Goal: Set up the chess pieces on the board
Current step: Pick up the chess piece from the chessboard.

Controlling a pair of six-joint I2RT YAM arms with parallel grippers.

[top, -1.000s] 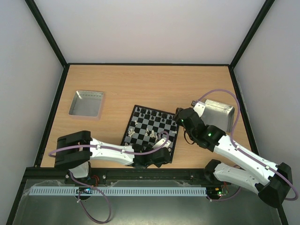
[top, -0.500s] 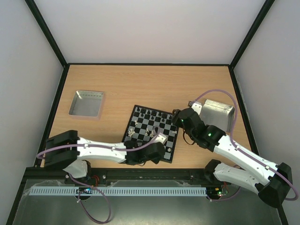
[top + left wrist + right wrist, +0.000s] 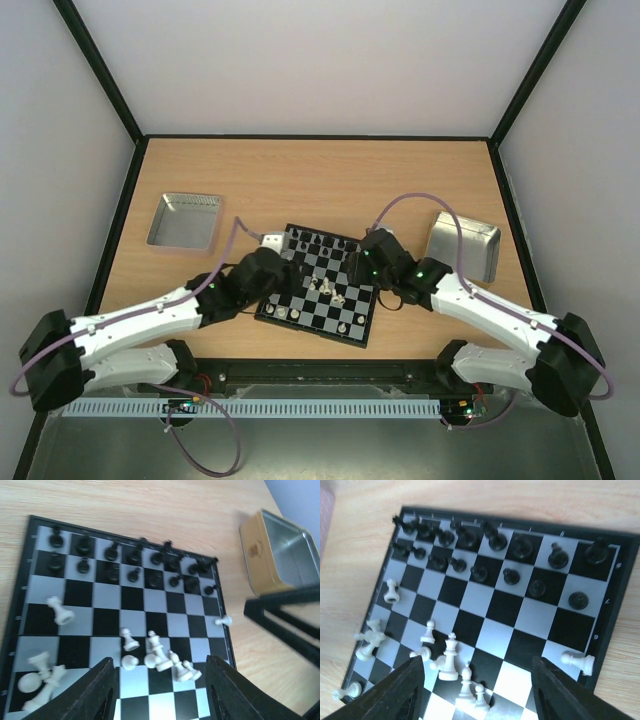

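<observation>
The board (image 3: 350, 325) lies at the table's middle. Black chess pieces (image 3: 325, 243) stand in two rows along its far side. Cream-white pieces (image 3: 328, 290) sit in a loose cluster near the centre, some lying down, with more at the board's left. My left gripper (image 3: 283, 275) hovers over the board's left edge, open and empty; in the left wrist view (image 3: 160, 695) the white cluster (image 3: 160, 655) lies between its fingers. My right gripper (image 3: 358, 268) hovers over the board's right part, open and empty. The right wrist view (image 3: 480, 695) shows the white king (image 3: 449, 657) and the black rows (image 3: 490, 540).
A shiny metal tray (image 3: 185, 220) sits at the left and another (image 3: 465, 245) at the right, also in the left wrist view (image 3: 280, 550). One white pawn (image 3: 223, 621) lies at the board's right edge. Black frame rails border the table.
My left arm has swung from the board's near edge round to its left side. My right gripper has moved left from the board's far right corner to over the board.
</observation>
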